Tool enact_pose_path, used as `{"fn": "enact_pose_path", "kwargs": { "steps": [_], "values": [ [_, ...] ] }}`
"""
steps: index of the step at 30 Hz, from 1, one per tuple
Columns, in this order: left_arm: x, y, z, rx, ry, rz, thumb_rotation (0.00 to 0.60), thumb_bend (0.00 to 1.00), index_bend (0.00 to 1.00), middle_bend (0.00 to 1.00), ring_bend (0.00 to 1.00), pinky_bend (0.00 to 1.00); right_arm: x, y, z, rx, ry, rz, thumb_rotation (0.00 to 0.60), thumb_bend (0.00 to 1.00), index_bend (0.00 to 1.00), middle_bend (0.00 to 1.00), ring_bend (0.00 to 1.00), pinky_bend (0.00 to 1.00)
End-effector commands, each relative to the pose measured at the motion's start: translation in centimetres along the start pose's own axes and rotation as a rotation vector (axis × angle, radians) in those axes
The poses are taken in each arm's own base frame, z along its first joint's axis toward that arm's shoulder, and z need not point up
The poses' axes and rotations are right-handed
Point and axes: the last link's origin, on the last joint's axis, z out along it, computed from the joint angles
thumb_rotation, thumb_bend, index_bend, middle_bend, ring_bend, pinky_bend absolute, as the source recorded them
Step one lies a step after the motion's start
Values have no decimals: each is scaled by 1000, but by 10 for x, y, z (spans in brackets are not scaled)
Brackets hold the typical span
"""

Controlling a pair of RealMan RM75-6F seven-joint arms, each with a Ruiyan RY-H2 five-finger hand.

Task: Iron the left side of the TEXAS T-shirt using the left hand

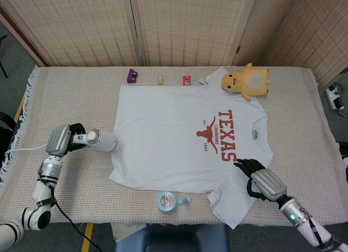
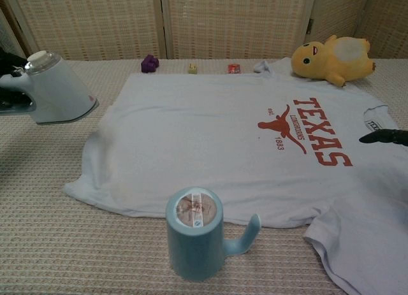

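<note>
White with a red TEXAS print, the T-shirt (image 1: 185, 146) lies spread flat across the middle of the table (image 1: 65, 99), its bottom hem toward the table's left edge and its collar toward the right edge. The hem's near corner is rumpled and bunched slightly inward. The left hand (image 1: 64, 141) grips the handle of the pale grey iron (image 1: 100, 141), whose nose sits at the shirt's left hem; in the chest view the iron (image 2: 54, 88) appears tilted and raised off the cloth. The right hand (image 1: 260, 178) moves above the shirt near its near sleeve, fingers together, holding nothing. A yellow plush toy (image 1: 247, 80) lies on the shirt's far sleeve. A light blue mug (image 1: 169, 201) lies near the front edge. Three small toys (image 1: 157, 78) sit along the far edge.
</note>
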Motion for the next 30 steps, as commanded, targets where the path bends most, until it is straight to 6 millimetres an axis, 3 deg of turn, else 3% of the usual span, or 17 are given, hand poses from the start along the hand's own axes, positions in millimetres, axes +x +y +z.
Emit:
{"fn": "enact_pose_path", "kwargs": {
  "steps": [1,5,8,18,24,30],
  "values": [
    [9,16,8,-41,28,4,600,446,988,1000,881,760,-16,-2,10,29,-53,-7,312,960,0,13,0,0],
    [4,40,15,-91,21,-15,600,449,988,1000,881,760,-28,-3,17,47,-83,-18,311,962,0,13,0,0],
    [-11,61,18,-143,-24,0,600,451,990,1000,881,760,-35,-1,21,52,-91,-24,312,963,0,13,0,0],
    [-81,116,26,-281,-145,114,600,451,991,1000,882,760,-47,1,25,69,-88,-39,313,966,0,13,0,0],
    [-108,117,32,-286,-159,217,600,451,993,1000,883,760,-50,1,25,68,-86,-28,312,975,0,13,0,0],
    [-119,99,33,-256,-152,302,600,451,993,1000,882,760,-51,3,24,63,-79,-21,311,976,0,13,0,0]
  ]
}}
